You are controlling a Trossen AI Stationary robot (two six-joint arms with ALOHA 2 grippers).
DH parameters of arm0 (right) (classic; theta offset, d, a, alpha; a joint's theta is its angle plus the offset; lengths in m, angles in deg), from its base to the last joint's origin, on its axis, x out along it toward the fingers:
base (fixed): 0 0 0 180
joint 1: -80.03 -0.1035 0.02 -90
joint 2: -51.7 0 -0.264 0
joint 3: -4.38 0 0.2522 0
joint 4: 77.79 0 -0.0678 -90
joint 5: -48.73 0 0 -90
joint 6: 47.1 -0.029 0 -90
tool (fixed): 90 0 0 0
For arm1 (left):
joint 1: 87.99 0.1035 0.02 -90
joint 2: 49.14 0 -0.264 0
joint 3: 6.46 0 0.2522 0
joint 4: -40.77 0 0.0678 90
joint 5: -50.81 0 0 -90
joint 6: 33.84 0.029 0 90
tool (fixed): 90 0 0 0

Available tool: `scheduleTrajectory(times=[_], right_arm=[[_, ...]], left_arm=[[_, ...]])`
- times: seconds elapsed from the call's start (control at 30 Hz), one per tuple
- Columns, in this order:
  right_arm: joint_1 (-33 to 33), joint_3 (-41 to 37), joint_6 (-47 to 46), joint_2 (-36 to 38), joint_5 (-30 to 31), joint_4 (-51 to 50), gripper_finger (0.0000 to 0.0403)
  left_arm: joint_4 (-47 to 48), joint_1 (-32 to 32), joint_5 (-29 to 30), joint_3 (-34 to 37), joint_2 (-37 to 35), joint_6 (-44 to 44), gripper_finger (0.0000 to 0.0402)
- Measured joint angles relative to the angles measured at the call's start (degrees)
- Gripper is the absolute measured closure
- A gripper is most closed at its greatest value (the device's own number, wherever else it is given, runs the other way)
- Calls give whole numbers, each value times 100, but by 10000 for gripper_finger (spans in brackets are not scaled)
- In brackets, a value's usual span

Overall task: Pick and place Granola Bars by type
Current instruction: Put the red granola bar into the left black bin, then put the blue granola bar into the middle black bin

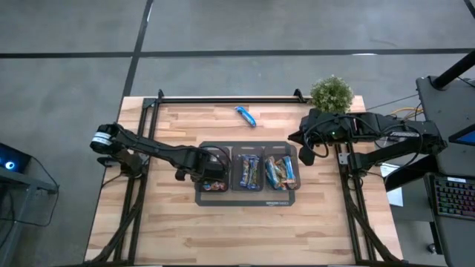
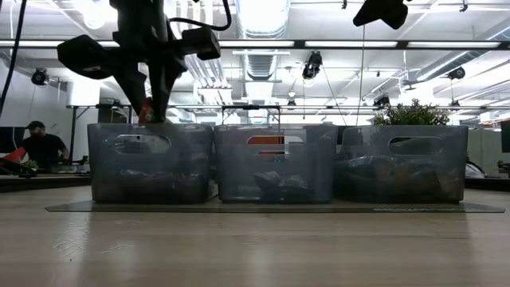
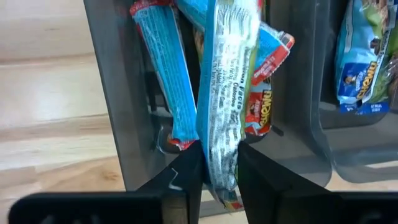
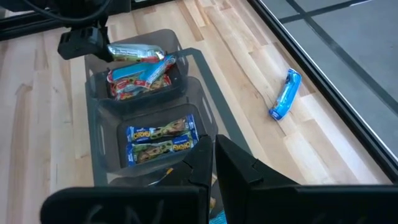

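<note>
We see the left gripper [image 3: 214,177] reaching over the left bin [image 1: 215,176], opening around a granola bar [image 3: 224,93] with unreadable small print; right gripper [image 4: 214,163] clenched, parked.

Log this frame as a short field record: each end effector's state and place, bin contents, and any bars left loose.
left end effector: opening around a light blue bar, above the left bin
right end effector: shut, empty, parked by the potted plant
middle bin: dark blue bars
right bin: mixed wrappers, type unclear
loose: one blue bar on the table behind the bins
</note>
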Motion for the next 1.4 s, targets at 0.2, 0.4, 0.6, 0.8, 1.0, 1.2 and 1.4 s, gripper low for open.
scheduleTrajectory(times=[0.2,0.4,0.6,0.8,1.0,1.2,1.4], right_arm=[[0,0,-17,-3,2,0,390],[0,0,-17,-4,4,0,390],[0,0,-2,-4,9,0,390],[0,0,-9,-4,9,0,390],[0,0,-17,-4,9,0,390],[0,0,-17,-4,9,-2,390],[0,0,-88,-4,9,-1,390]], left_arm=[[-9,2,87,17,0,2,307],[-36,11,129,48,0,-9,283],[-193,11,74,8,0,254,282],[-238,11,62,8,0,302,285],[-234,11,55,8,-11,387,342],[-232,11,52,8,-26,547,398],[-225,11,92,-51,-198,1135,401]])
